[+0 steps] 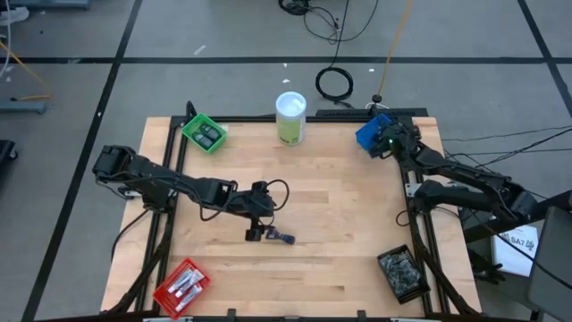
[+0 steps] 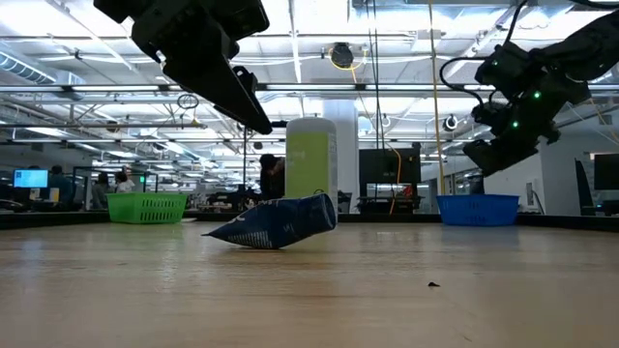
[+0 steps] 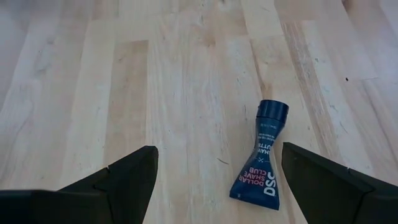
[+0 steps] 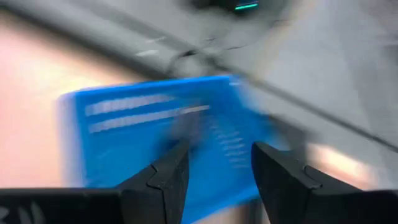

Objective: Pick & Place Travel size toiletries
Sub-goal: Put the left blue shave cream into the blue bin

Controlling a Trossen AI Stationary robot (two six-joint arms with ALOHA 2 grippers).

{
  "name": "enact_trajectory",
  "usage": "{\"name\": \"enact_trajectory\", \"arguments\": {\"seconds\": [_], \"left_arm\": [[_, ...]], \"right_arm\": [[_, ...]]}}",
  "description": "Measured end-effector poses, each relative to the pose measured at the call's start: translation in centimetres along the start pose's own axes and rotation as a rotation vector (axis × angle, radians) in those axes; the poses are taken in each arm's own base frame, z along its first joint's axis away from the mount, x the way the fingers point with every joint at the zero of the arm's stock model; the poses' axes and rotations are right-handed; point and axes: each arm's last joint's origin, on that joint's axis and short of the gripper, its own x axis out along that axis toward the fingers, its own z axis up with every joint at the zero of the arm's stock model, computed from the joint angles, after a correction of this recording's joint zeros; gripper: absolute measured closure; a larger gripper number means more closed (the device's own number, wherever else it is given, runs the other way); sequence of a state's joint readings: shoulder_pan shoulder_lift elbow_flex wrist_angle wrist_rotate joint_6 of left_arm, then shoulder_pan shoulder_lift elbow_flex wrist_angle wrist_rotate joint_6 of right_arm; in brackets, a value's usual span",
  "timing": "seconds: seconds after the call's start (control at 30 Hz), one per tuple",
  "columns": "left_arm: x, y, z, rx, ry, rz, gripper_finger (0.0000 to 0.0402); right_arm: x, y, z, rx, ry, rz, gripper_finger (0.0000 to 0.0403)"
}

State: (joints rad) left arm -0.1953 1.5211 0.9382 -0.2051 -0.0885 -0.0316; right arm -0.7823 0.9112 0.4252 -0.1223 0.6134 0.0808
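Observation:
A dark blue squeeze tube (image 3: 261,154) with white lettering lies on its side on the wooden table, cap pointing away from its flat crimped end; it also shows in the high view (image 1: 282,238) and the low view (image 2: 276,222). My left gripper (image 3: 217,154) hovers open above the table right beside the tube, its fingers spread wide and touching nothing (image 1: 259,229). My right gripper (image 4: 221,155) is open and empty above the blue bin (image 4: 149,130) at the table's far right corner (image 1: 386,141).
A tall white-and-green canister (image 1: 290,116) stands at the far edge. A green bin (image 1: 204,132) sits far left, a red bin (image 1: 181,284) near left holding pale tubes, a dark bin (image 1: 402,271) near right holding silvery sachets. Bare wood lies around the tube.

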Motion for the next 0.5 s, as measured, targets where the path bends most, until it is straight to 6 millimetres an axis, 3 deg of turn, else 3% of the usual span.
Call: {"name": "enact_trajectory", "arguments": {"seconds": [0.1,0.17,0.37,0.5], "left_arm": [[0.0,0.0,0.0,0.000,0.000,0.000,0.0066],[0.0,0.0,0.0,0.000,-0.001,0.000,0.0066],[0.0,0.0,0.0,-0.003,0.000,0.002,0.0066],[0.0,0.0,0.0,0.000,0.000,0.002,0.0066]], "right_arm": [[0.5,0.7,-0.2,-0.016,0.047,0.232,0.0243],[1.0,1.1,-0.3,-0.010,0.063,0.294,0.0243],[1.5,1.6,-0.6,-0.029,0.090,0.327,0.0243],[1.4,1.1,0.1,0.022,0.024,0.218,0.0243]]}}
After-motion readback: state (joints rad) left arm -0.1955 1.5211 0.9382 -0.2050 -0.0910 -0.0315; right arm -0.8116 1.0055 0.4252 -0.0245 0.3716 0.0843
